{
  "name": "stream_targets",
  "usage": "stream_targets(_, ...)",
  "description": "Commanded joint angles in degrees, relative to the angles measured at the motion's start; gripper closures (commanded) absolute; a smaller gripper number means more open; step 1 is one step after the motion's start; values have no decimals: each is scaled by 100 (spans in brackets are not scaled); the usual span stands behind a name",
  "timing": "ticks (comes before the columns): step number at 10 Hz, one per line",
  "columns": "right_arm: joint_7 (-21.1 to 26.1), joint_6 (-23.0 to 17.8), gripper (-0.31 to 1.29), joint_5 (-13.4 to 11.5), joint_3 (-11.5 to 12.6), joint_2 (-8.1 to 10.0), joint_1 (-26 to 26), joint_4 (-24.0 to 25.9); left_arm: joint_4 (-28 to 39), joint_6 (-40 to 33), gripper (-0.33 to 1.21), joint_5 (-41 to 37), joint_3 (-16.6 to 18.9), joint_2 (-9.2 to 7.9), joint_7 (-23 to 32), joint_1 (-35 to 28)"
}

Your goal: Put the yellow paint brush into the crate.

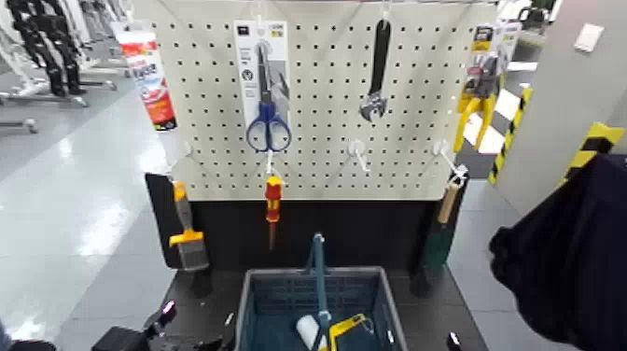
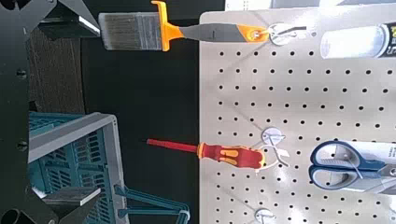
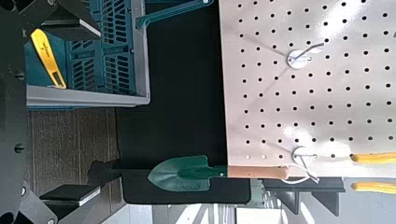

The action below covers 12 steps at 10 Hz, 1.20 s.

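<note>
The yellow paint brush (image 1: 189,241) hangs bristles down from a hook at the lower left of the pegboard. It has an orange-yellow handle and a greyish bristle head, also seen in the left wrist view (image 2: 140,30). The blue-grey lattice crate (image 1: 257,301) with an upright blue handle stands below the board's middle, and shows in both wrist views (image 2: 82,140) (image 3: 89,93). My left gripper (image 1: 160,322) is low at the front left, open, empty and apart from the brush (image 2: 79,110). My right gripper (image 1: 452,341) is low at the front right, open and empty (image 3: 75,107).
A red-and-yellow screwdriver (image 1: 272,201), packaged scissors (image 1: 268,89), a wrench (image 1: 376,75), packaged yellow pliers (image 1: 480,79) and a green trowel (image 1: 438,233) hang on the pegboard (image 1: 327,149). The crate holds a white item (image 1: 306,329) and a yellow item (image 1: 350,331). A dark blue cloth shape (image 1: 569,252) is at right.
</note>
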<state>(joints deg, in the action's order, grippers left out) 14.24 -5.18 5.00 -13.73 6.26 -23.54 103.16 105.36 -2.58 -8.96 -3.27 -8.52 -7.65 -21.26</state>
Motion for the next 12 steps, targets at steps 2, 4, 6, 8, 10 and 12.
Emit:
stream_targets(2, 0, 25, 14, 10, -7, -11, -10, 11, -7, 30, 11, -27, 10, -1, -26, -1)
stream_targets(4, 0, 52, 14, 27, -7, -11, -1, 11, -95, -67, 11, -132, 63, 17, -202, 25)
stream_targets(6, -9, 122, 14, 36, -7, -11, -1, 20, -367, -128, 11, -440, 459, -19, -897, 192)
stream_targets(8, -27, 175, 14, 45, -15, -11, 7, 29, -367, 65, 11, -493, 977, -63, -1389, 324)
stream_targets(10, -44, 210, 14, 54, -15, -2, 16, 38, -367, 311, 11, -510, 1434, -36, -1916, 500)
stream_targets(12, -53, 245, 14, 54, -24, -2, 25, 38, -367, 443, 11, -510, 1759, -247, -2074, 649)
